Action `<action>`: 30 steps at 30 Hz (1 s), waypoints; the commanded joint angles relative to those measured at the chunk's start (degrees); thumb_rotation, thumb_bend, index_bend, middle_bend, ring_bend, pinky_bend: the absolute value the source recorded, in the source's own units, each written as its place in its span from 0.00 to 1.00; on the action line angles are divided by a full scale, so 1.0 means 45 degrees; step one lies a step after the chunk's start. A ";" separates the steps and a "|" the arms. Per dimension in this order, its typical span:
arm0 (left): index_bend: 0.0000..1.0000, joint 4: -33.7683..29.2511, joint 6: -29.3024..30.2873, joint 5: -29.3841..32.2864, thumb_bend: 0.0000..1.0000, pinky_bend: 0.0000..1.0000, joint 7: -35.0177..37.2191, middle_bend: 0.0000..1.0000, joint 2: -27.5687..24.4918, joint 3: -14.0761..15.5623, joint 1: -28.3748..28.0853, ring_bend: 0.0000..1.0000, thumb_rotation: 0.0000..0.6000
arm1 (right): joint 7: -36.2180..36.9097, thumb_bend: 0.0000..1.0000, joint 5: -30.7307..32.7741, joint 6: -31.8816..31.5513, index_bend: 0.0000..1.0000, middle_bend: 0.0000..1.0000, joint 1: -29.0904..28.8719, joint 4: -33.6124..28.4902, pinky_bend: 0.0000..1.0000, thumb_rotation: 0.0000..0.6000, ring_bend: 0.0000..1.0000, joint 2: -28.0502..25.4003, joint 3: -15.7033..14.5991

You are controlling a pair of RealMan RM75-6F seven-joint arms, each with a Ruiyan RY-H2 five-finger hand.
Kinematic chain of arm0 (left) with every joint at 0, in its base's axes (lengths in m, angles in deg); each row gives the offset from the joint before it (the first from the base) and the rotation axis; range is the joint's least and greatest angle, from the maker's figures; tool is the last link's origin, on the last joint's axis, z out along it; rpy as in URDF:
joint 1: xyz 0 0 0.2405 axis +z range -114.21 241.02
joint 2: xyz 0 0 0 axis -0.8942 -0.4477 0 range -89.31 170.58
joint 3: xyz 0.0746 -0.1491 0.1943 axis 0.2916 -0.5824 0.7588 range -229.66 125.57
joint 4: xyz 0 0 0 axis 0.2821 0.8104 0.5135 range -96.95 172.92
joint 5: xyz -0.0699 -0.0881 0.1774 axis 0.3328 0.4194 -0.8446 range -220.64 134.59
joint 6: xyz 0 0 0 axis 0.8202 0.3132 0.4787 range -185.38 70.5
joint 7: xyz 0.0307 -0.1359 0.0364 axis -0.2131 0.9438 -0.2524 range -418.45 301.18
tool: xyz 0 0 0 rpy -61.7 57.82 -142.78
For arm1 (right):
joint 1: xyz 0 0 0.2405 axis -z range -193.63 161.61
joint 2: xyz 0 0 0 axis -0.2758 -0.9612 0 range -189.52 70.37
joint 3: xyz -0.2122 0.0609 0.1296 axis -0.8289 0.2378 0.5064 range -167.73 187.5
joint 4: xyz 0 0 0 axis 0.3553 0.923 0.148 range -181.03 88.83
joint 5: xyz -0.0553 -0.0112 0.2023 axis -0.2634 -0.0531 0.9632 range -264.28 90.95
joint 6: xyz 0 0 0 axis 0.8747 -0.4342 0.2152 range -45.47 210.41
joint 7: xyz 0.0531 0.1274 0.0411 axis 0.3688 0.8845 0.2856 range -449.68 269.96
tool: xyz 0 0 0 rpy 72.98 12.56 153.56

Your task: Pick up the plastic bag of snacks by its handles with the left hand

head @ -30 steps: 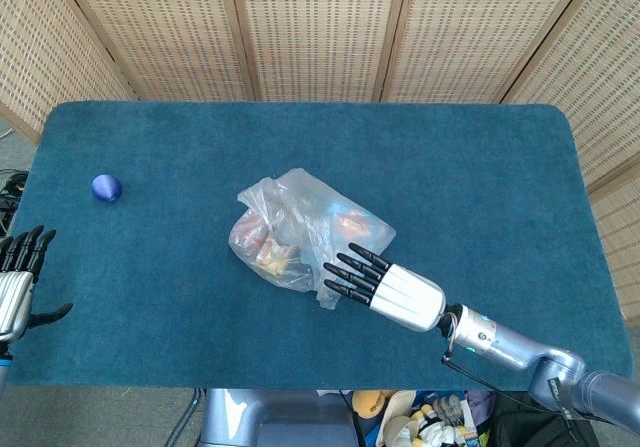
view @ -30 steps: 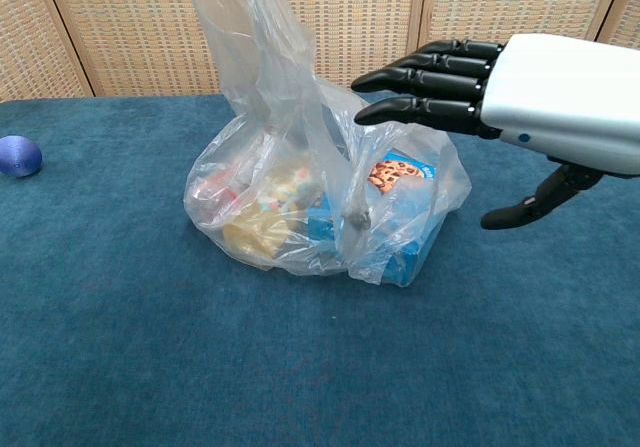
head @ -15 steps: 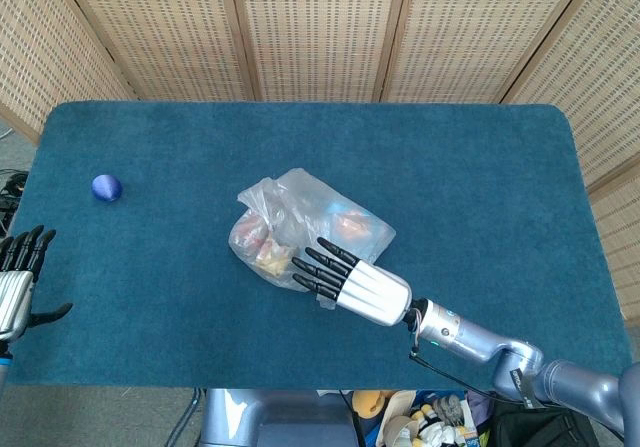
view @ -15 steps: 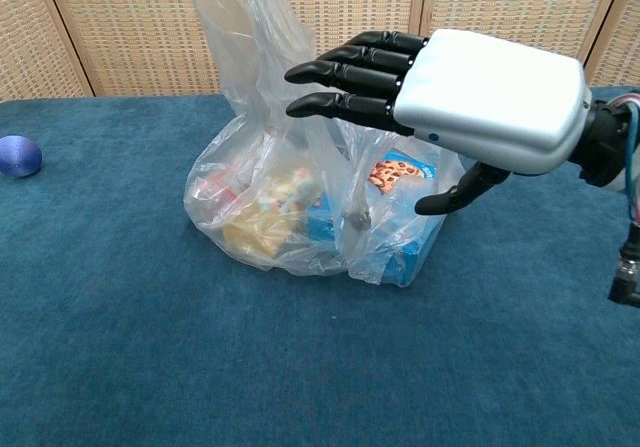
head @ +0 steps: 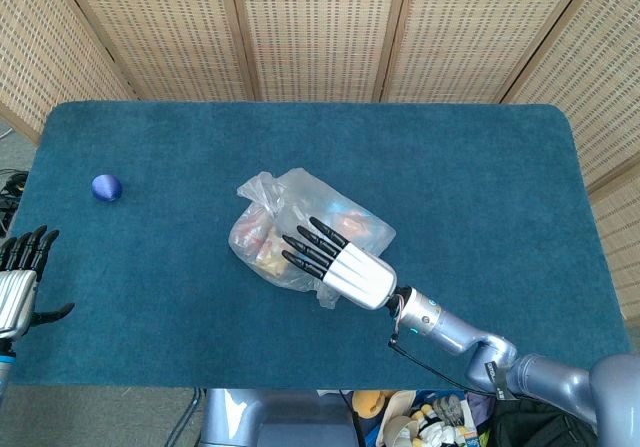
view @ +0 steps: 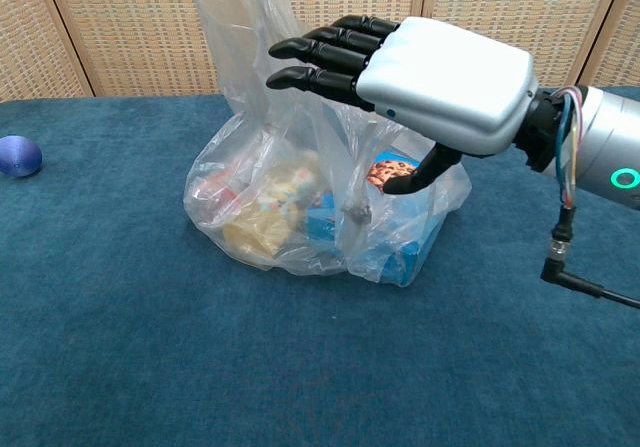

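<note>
Oddly, the right hand hovers, fingers spread and empty, over the plastic bag of snacks mid-worktop. The left hand, wide and empty, waits at the near left edge and must reach the upright handles.

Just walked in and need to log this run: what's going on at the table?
The robot's right hand is stretched out flat, fingers spread, over a clear plastic bag of snacks on the blue table, holding nothing. The bag's handles stand upright, ungripped. The left hand waits open at the table's left edge, apart from the bag. A blue ball lies off to that side.
</note>
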 commanded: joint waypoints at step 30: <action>0.00 0.0008 -0.0127 0.0086 0.13 0.00 0.0244 0.00 -0.0058 0.0035 -0.0059 0.00 1.00 | 0.1698 0.00 0.4008 -0.1409 0.08 0.00 0.0843 -0.1313 0.10 1.00 0.00 0.1534 0.1506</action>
